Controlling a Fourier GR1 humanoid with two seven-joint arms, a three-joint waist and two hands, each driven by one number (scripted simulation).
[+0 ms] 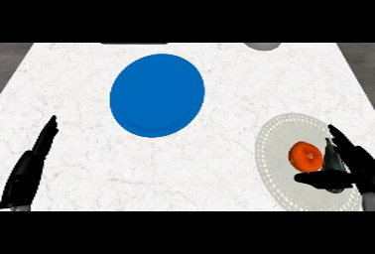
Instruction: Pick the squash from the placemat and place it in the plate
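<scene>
Right robot hand [344,166] flanks round orange squash [305,157] on placemat [282,139].

Kitchen counter setting, white marble-veined countertop [219,163], round blue plate [156,95], pale lace-edged round placemat [282,149], dark grey floor [359,59] beyond

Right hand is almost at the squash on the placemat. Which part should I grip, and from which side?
Grip the squash across its round orange body, coming from its right, where the right hand already sits with fingers behind and thumb in front. It lies low on the placemat, so probably close around its widest part.
</scene>
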